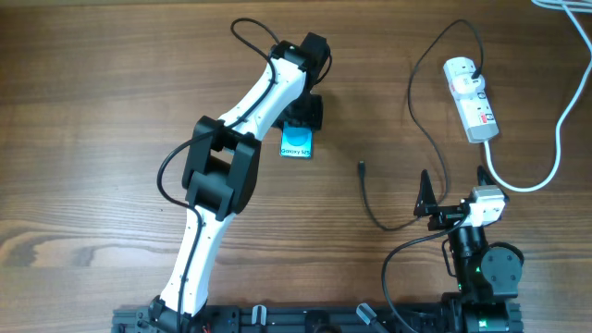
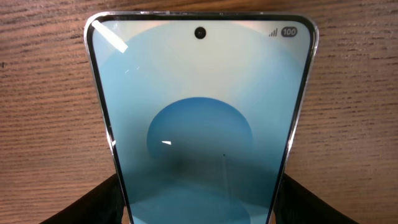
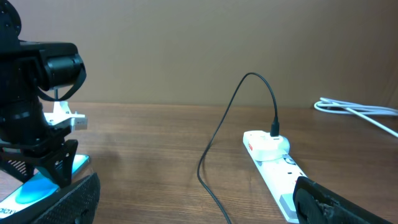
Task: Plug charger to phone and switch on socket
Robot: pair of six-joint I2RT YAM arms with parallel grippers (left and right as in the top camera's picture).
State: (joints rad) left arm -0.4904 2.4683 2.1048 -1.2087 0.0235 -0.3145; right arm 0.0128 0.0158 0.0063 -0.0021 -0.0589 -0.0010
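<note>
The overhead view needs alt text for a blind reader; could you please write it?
The left claw covers one end of a cyan-screened phone on a wooden table. The charger is plugged into the socket at right, its connector tip lying loose mid-table; the right claw is open.

Looks like a robotics lab bench to me; I see wood-grain table [image 1: 92, 111], black mounting rail [image 1: 305, 319]; plain beige wall [image 3: 186, 43].

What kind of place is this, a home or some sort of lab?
Most likely a robotics lab or test bench: a left arm and right arm are mounted at the edge of a wooden table, with a phone, charger and socket laid out before a plain wall.
</note>
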